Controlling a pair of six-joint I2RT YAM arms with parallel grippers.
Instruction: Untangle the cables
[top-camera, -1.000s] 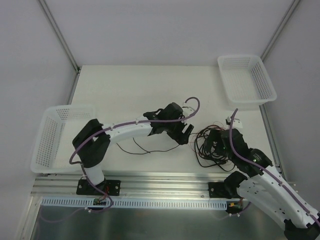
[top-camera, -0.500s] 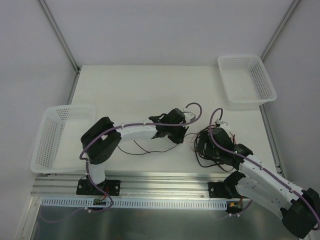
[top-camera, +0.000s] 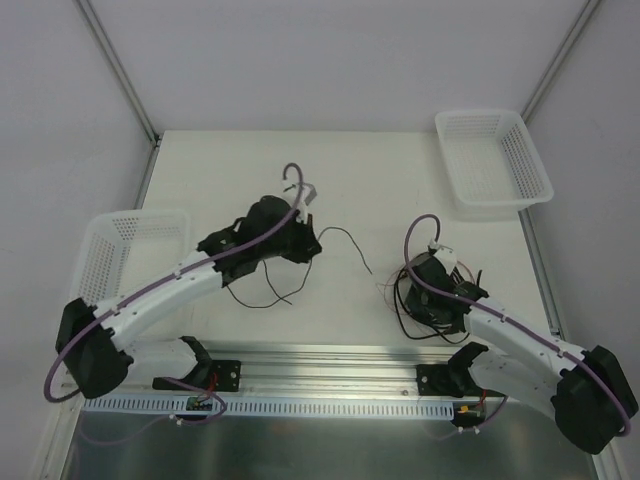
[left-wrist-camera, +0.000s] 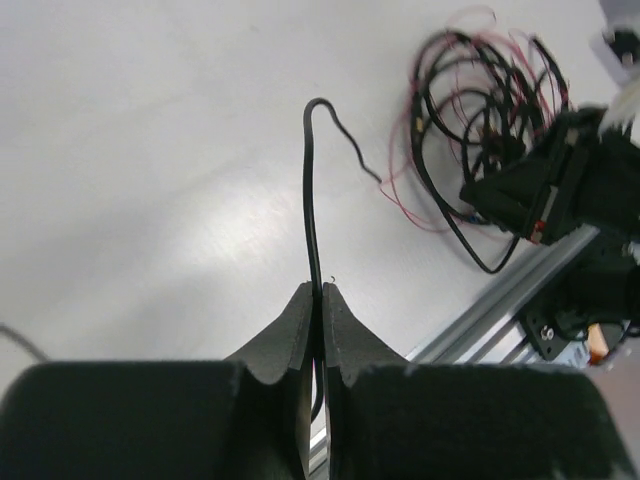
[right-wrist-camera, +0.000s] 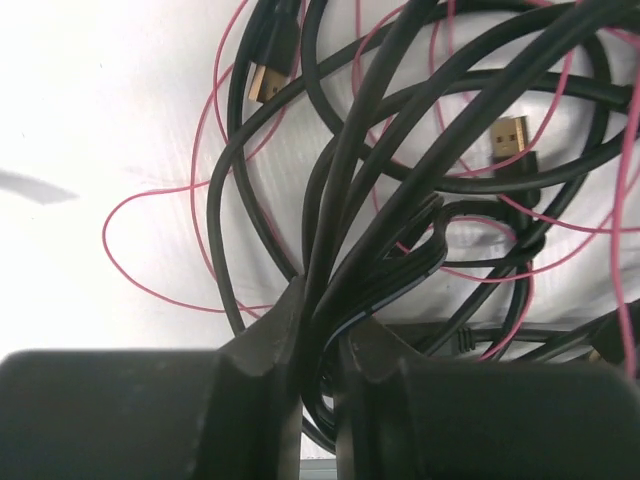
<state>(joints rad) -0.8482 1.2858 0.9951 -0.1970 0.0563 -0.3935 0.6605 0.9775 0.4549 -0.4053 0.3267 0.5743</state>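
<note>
A silver aluminium rail runs along the table's front, nearer to the camera than the tangled bundle of thin black cables and finer red wire lying on the white tabletop. The right gripper sits over the bundle, clamped on several of its black strands, with a finger pressed against them from each side. Beyond the fingertips, loops of the red wire and two black plugs with gold-coloured tips spread across the bundle.

To the bundle's left and a little farther back, the left gripper is closed tight on a single black cable. This cable runs out from between the fingertips, kinks, and ends with its free tip near the bundle's left edge. Another stretch of thin black cable curls on the tabletop beneath the left arm, well left of the bundle.

A white plastic mesh basket sits at the table edge far to the bundle's left. A second white mesh basket stands beyond the bundle, at the far right corner.
</note>
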